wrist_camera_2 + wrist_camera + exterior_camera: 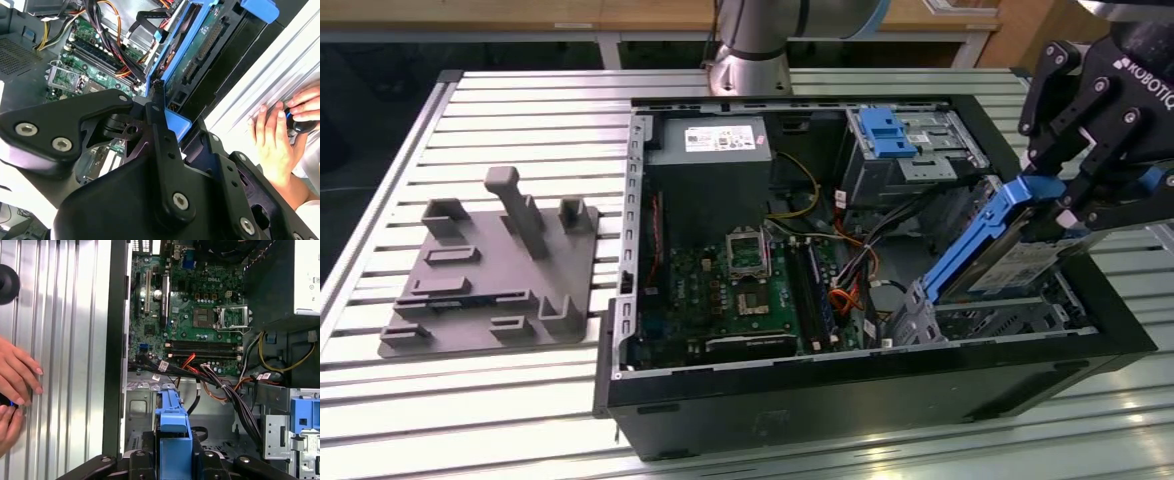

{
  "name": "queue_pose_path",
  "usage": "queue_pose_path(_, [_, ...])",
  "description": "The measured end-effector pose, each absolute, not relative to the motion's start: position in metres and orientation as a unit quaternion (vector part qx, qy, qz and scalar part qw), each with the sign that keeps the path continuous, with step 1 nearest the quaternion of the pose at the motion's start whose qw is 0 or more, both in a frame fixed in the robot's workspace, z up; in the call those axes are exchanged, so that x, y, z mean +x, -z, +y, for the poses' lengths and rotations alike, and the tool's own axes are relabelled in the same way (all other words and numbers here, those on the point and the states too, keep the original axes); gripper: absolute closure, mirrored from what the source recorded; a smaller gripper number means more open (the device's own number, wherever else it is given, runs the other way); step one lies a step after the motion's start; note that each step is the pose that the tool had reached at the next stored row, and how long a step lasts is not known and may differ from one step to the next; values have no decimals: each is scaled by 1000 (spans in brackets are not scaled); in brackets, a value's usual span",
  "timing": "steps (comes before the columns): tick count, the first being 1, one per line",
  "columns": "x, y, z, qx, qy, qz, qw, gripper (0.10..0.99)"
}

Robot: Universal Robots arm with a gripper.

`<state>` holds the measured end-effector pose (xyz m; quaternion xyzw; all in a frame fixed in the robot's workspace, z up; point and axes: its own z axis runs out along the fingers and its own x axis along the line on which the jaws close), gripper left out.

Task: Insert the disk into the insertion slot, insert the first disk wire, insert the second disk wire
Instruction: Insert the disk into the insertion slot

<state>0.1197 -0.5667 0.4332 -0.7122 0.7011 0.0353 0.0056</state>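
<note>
The disk, silver in a bright blue frame, hangs steeply tilted over the open computer case. Its lower end dips into the insertion slot, a low perforated metal cage at the case's near corner on the exterior view's right. My gripper is shut on the disk's blue end handle. In the first wrist view the blue handle sits between my fingers, above the slot's floor. The second wrist view shows the disk's underside in its blue frame. A bundle of loose wires runs beside the slot.
A taller grey cage with a blue latch stands behind the slot. The motherboard fills the case's middle. A grey fixture plate lies at the exterior view's left. A person's hands rest on the slatted table beside the case.
</note>
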Motion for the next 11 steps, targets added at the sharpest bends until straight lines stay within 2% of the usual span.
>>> queue_pose_path(11, [120, -416, -567, -712, -35, 701, 6, 725])
